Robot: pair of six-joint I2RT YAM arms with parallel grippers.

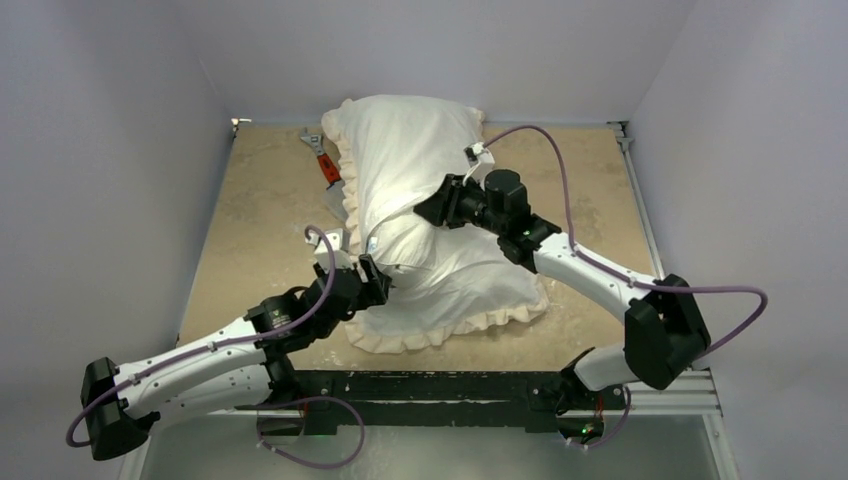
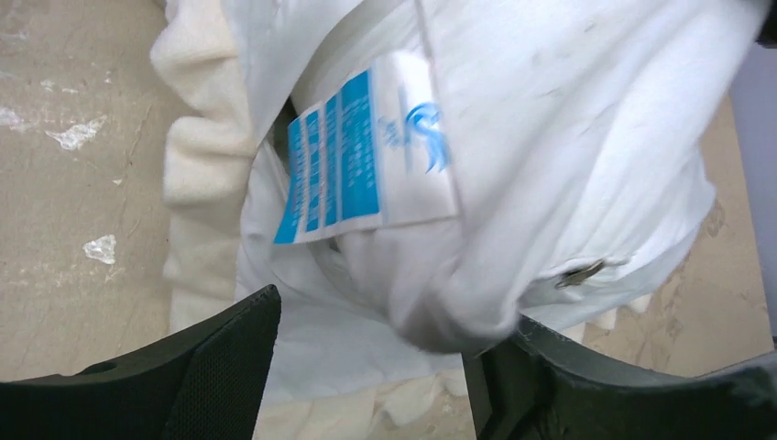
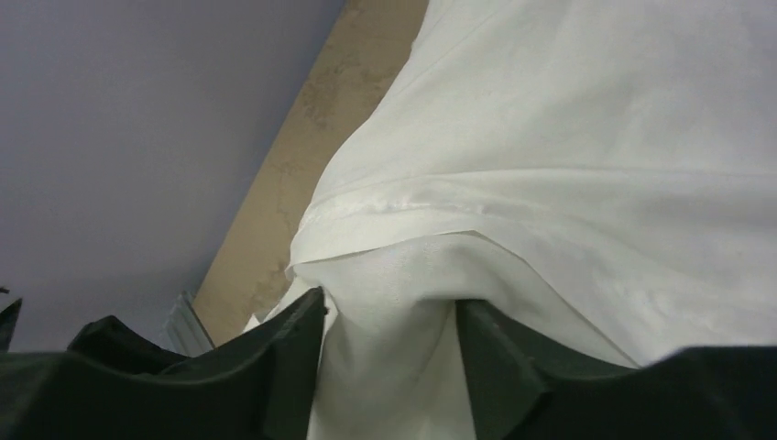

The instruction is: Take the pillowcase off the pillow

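Pillowcase [image 1: 480, 290] fold between open fingers of right hand [image 1: 428, 210], left hand [image 1: 378, 284] open at pillow [image 2: 550, 165] corner

Left hand [image 2: 394, 316], right hand [image 3: 389, 307] both partly open

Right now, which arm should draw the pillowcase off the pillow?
Right, likely. The right gripper is open around a fold of the pillowcase and can pull it away. The left gripper is open at the pillow's tagged corner, better suited to anchoring.

Smooth matt white cloth pillowcase [image 1: 452, 325] on a mottled matt table [image 1: 258, 222].
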